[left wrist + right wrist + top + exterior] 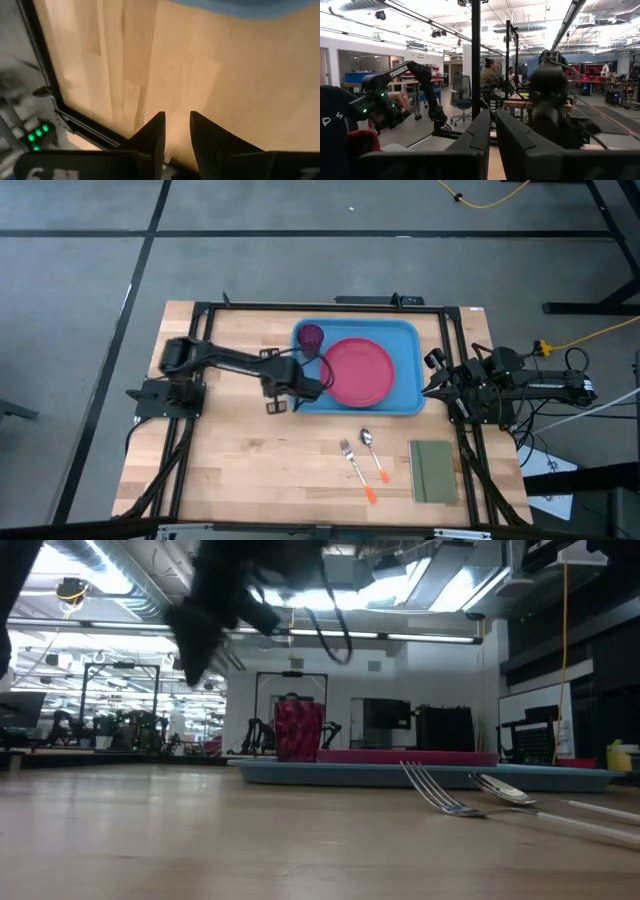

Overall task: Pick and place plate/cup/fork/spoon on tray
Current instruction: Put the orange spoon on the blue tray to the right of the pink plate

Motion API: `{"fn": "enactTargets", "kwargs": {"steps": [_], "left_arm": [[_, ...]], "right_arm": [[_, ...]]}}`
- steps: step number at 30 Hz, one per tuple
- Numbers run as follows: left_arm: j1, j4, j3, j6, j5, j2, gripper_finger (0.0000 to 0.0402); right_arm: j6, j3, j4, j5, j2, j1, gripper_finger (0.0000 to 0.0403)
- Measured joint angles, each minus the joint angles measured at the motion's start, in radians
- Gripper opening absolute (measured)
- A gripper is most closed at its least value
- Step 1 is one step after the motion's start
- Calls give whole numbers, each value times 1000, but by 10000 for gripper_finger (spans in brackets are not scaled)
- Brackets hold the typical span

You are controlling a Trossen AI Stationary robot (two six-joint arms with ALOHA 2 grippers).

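Observation:
The blue tray [408, 402] lies at the table's far middle. The pink-red plate [358, 372] lies flat in it. The dark purple cup [311, 336] stands upright in the tray's far left corner, and shows in the low view [298, 730]. The fork [350, 455] and the spoon [372, 448] lie side by side on the bare table near the front, orange handles toward the near edge. My left gripper [312, 388] hovers at the tray's left edge, empty, its fingers [177, 122] a narrow gap apart. My right gripper [432, 380] waits at the table's right edge, shut and empty [492, 125].
An olive-green pad [432, 470] lies at the front right, right of the fork and spoon. Black frame rails [190, 410] run along the table's left, right and far sides. Bare wood spreads over the table's near left part.

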Motion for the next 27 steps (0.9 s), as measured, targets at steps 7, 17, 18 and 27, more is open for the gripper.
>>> {"fn": "enactTargets", "kwargs": {"steps": [7,17,18,27], "left_arm": [[-49,141,-277,145,-19,-337,82],[-47,227,-525,-215,-20,-774,82],[-47,233,-538,-235,-24,-800,82],[-47,694,-796,-142,-69,-1037,82]], "right_arm": [[-2,0,3,1,0,0,36],[-6,1,9,26,0,0,36],[-16,1,9,26,0,0,36],[-24,1,0,26,0,0,36]]}}
